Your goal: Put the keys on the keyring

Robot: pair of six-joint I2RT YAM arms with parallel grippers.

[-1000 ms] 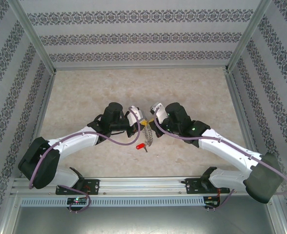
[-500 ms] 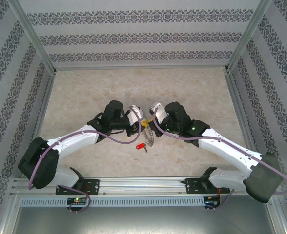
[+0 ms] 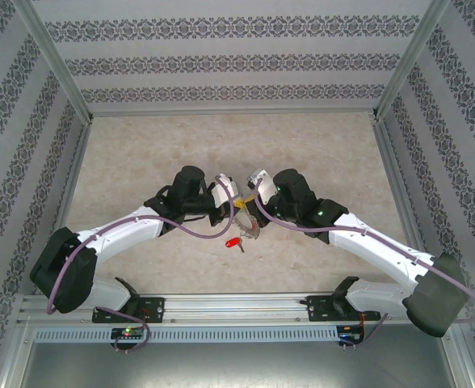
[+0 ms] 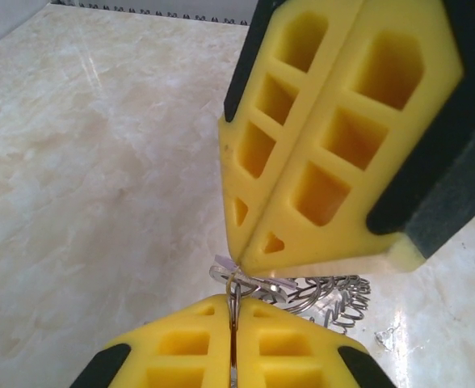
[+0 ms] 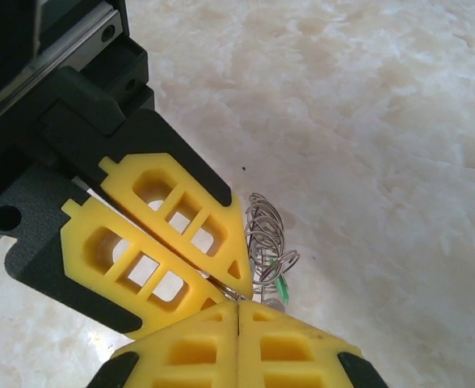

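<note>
**Inspector:** Where is the work, and what has hold of it?

**Technician:** The wide grey metal keyring [image 4: 318,293], fringed with small wire loops, sits at the centre of the overhead view, between the two arms. In the left wrist view it lies at lower centre. The left gripper [image 4: 233,315] has its yellow fingers pressed together on one thin wire loop, which runs into the seam between them.

**Inspector:** And the other arm?

**Technician:** The right gripper [image 4: 250,257] comes in from the upper right, with its fingers closed flat against each other. Its tip meets the wire just above the left gripper's tip. I cannot tell whether it pinches the ring's wire or a key.

**Inspector:** Keys accounted for?

**Technician:** A small metal key with a red plastic tag [image 3: 233,241] lies loose on the pale marbled table [image 3: 140,153], just below the grippers in the overhead view. A green tag [image 5: 282,288] shows among the loops at lower centre of the right wrist view. I cannot tell whether it is threaded on. I cannot make out a lilac tag.

**Inspector:** Recommendation for this step?

**Technician:** In my judgement, a loop is being presented for threading. The left grip should be held steady, since thin wire may twist or slip out of soft pads. The right tip should make small, slow motions along the wire rather than pulling across it. The ring should be kept off the table so the loops do not snag. The red-tagged key appears to be outstanding.
</note>
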